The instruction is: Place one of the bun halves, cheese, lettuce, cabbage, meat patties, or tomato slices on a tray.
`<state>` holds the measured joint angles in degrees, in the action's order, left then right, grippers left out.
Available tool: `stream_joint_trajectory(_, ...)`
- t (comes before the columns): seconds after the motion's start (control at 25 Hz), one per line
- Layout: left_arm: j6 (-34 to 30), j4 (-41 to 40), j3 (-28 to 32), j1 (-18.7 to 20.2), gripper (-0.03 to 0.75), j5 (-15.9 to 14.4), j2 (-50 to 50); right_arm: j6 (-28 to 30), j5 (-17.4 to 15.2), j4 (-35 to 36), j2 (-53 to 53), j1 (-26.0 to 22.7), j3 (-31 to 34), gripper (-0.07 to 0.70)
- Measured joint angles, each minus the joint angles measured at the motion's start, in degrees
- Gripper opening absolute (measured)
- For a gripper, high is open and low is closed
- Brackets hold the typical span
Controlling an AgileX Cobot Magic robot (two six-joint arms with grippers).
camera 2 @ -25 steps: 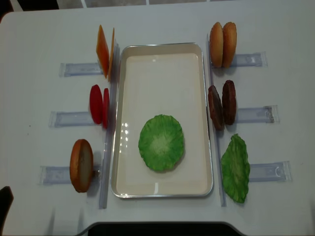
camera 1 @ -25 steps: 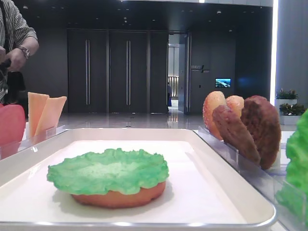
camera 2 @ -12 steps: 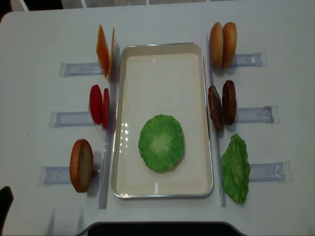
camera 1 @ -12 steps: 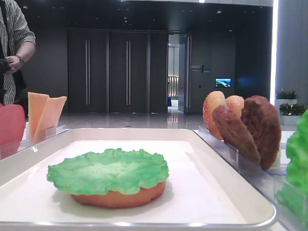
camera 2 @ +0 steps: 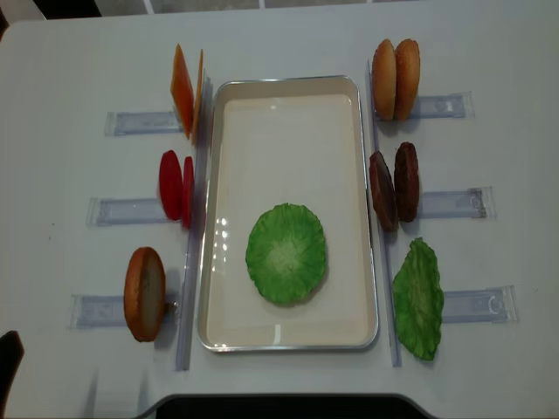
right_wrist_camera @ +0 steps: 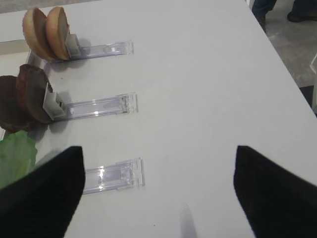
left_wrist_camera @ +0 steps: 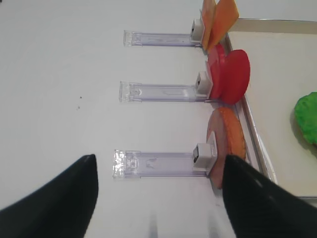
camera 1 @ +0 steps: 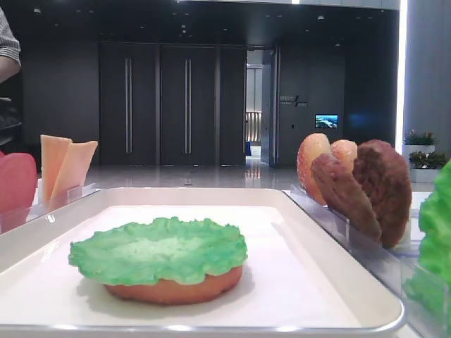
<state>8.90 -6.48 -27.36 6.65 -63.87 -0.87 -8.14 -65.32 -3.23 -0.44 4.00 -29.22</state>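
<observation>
The white tray point(camera 2: 288, 87) lies in the middle of the table. In it a green lettuce point(camera 2: 286, 253) leaf covers a bun half point(camera 1: 176, 290). Left of the tray stand cheese point(camera 2: 186, 90), tomato slices point(camera 2: 175, 185) and one bun half point(camera 2: 144, 293). On its right are two bun halves point(camera 2: 396, 78), meat patties point(camera 2: 393, 186) and another lettuce point(camera 2: 417, 298) leaf. The cabbage is out of view. My right gripper point(right_wrist_camera: 158, 151) hangs open over bare table by the lettuce holder. Beside the left bun half point(left_wrist_camera: 228, 139), my left gripper point(left_wrist_camera: 159, 158) is open and holds nothing.
Clear plastic holders point(camera 2: 454, 202) stick out sideways from both sides of the tray. The table's right edge point(right_wrist_camera: 277, 54) runs close to the right gripper. A person's arm point(camera 1: 7, 53) shows at the far back left.
The person at the back left has moved almost out of the frame. Nothing on the table has moved, and the left gripper stays as it was, but the right one has turned a little.
</observation>
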Motion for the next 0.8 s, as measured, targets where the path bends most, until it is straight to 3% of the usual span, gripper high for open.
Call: stream_joint_trajectory(0.8,0.0,0.0,0.0,0.0,0.597,0.0,0.0,1.16,0.05,0.36,-0.04,0.0,0.07,0.581)
